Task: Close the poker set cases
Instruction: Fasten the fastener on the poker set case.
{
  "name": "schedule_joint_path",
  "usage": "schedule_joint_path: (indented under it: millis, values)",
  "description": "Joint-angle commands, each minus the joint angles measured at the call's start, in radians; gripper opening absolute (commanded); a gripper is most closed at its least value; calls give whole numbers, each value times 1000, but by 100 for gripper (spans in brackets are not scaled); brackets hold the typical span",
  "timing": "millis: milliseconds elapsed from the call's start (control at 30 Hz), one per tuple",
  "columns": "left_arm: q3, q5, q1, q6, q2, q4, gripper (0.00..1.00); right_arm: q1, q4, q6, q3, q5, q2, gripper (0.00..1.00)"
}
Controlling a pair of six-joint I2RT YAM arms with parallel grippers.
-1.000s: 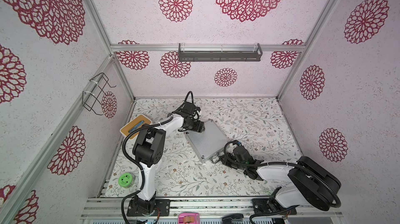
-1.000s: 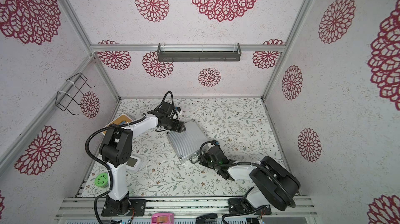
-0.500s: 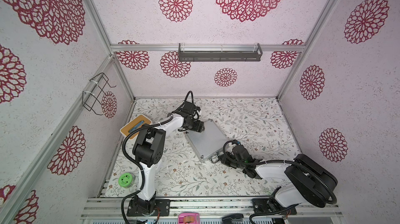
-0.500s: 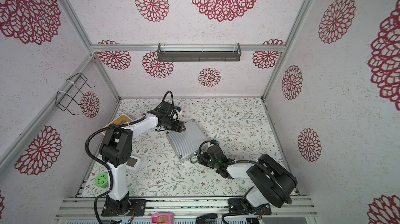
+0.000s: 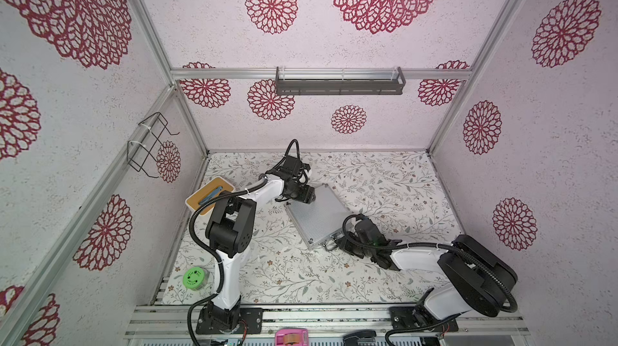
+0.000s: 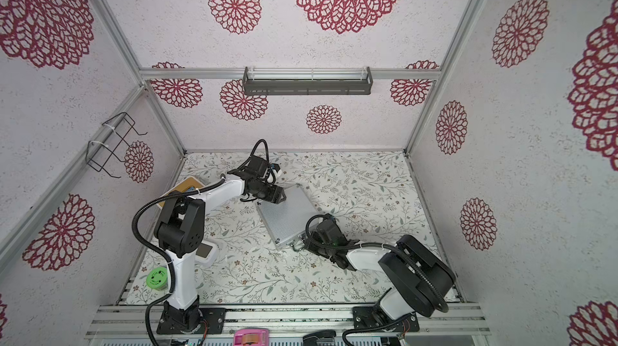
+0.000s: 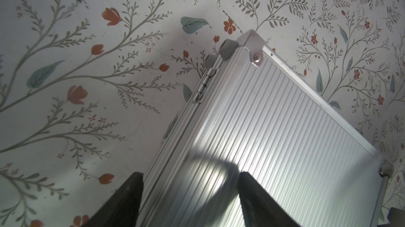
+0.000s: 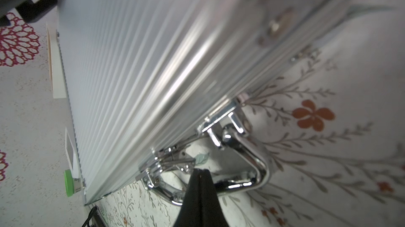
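Left jaws stand wide over the closed poker case point(image 5: 317, 216) at its hinge edge; right jaws, pressed together, seemingly touch a latch point(image 8: 173, 160).

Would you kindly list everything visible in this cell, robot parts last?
poker case: one, silver, lid down, mid-table.
box: one, white with wooden top, table's far-left corner.
blue item: one, blue, on the box.
round tub: one, green, near-left table corner.
flat device: one, white, by left arm.
shelf: one, dark grey, back wall.
wire rack: one, black, left wall.
pink item: one, pink, front rail.
table: one, floral.
left gripper: one, black, open, over the case's edge.
right gripper: one, black, shut beside case's chrome handle.
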Motion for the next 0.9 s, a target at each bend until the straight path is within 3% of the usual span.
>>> schedule_joint_path:
  millis: [0,200,433,867]
  values:
    - [-18,44,-26,15,65,-120,72,4,-89,25,48,27,15,0]
    - [-15,53,-25,16,73,-127,71,23,-129,64,63,58,14,0]
    - [-10,40,-26,16,76,-133,71,27,-54,116,27,66,32,0]
    - [-15,-6,-20,10,59,-130,72,27,-77,99,9,84,-73,7]
